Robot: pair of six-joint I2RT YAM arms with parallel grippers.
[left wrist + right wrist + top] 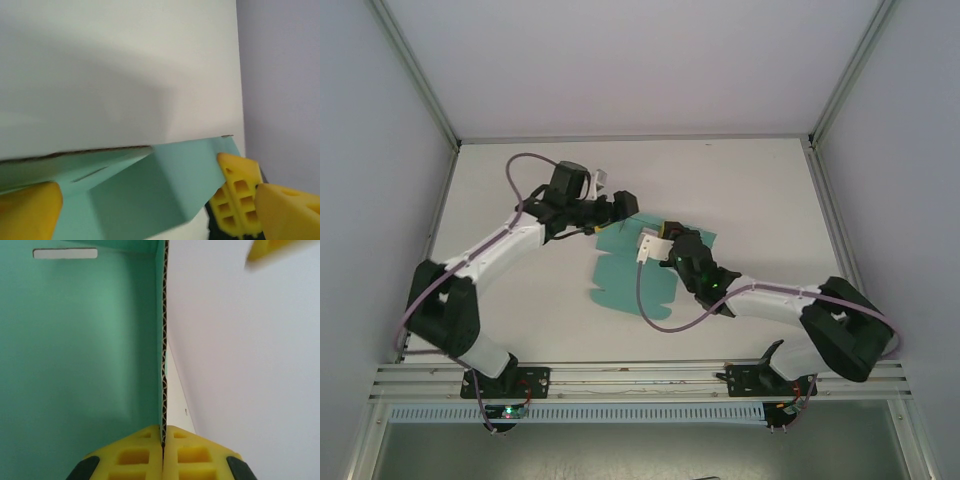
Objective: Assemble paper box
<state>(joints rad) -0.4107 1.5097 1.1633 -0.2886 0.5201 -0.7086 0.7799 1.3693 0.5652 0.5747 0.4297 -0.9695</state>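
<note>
Teal-green thin corrugated card, the die-cut paper box sheet (630, 285), lies near the middle of the white tabletop (750, 180). Its near part is flat and both arms meet at its far edge.

The right end effector (654, 240) is clamped shut on a raised panel. In its wrist view the 2 yellow pads (145, 455) meet on the fluted edge of that panel (75, 365), which stands upright between them. The pinch looks meant to hold this wall vertical and pin the sheet steady while the other side is folded.

The left end effector (623, 207) sits at the sheet's far-left part with its jaws spread wide, gripping nothing. Its wrist view shows a folded flap (160, 195) lying between the 2 yellow fingers (235, 195), the right one clear of the flap's edge. It seems placed to straddle that flap and push it up.

Assembly looks early: most of the sheet is flat and no closed box has formed.
</note>
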